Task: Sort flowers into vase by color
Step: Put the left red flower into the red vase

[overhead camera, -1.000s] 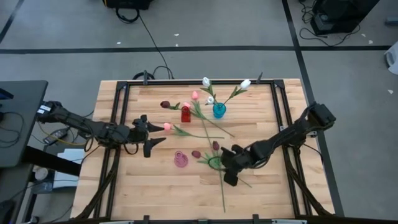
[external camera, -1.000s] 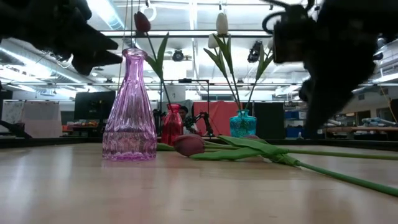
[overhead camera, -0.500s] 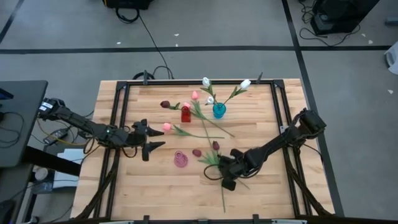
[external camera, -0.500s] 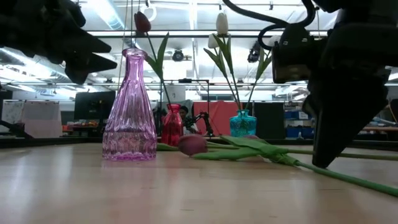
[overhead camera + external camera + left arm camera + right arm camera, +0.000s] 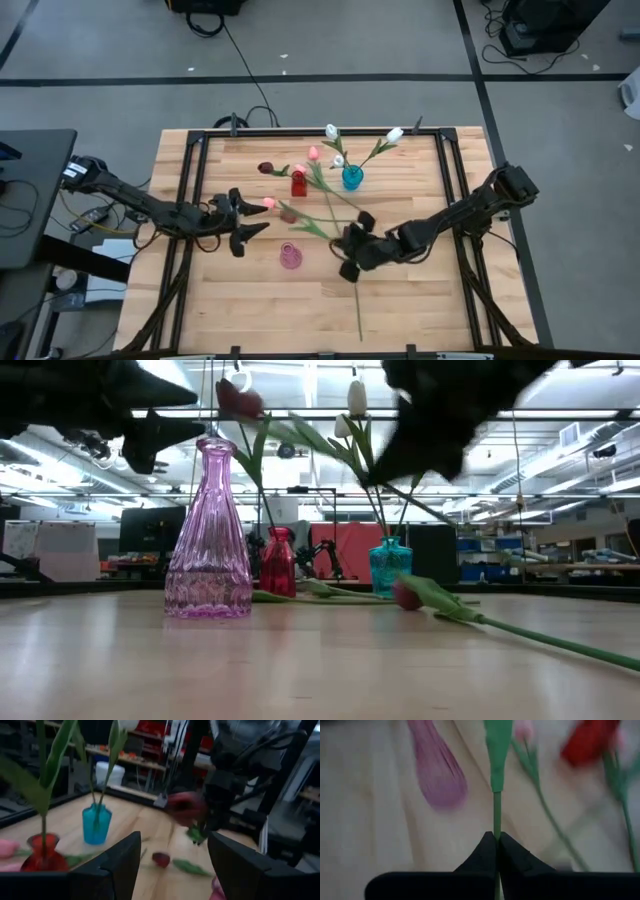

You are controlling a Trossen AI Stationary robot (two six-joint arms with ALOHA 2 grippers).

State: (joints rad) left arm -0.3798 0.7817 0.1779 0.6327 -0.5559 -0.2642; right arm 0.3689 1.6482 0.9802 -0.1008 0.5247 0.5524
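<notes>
A maroon tulip (image 5: 289,215) hangs in the air over the table's middle, held by my shut right gripper (image 5: 343,240). In the low view its head (image 5: 240,402) sits high beside the pink vase (image 5: 208,535). A second maroon tulip (image 5: 407,597) lies flat on the wood. A pink tulip (image 5: 268,203) lies just beyond my open left gripper (image 5: 245,216), which touches nothing. The red vase (image 5: 298,184) and the teal vase (image 5: 352,178) with white tulips (image 5: 394,134) stand at the far middle. My right gripper pinches the maroon tulip's thin green stem (image 5: 496,822) between its two fingertips (image 5: 487,851), partway down from the head. The flower is lifted clear of the table. Its stem slants away from the fingers toward the table's left, with the head out ahead.
The lying tulip's long stem (image 5: 358,305) runs toward the near edge. More stems and leaves (image 5: 335,200) lie between the vases. A black frame rail (image 5: 190,200) borders the wooden table (image 5: 240,310). In the left wrist view the right arm (image 5: 225,785) stands close ahead.
My right gripper dropped onto a lying tulip stem, shut on it, then rose and moved toward the table's far left. The maroon tulip has come up off the wood, its head swinging high near the pink vase. The other maroon tulip stayed on the table.
</notes>
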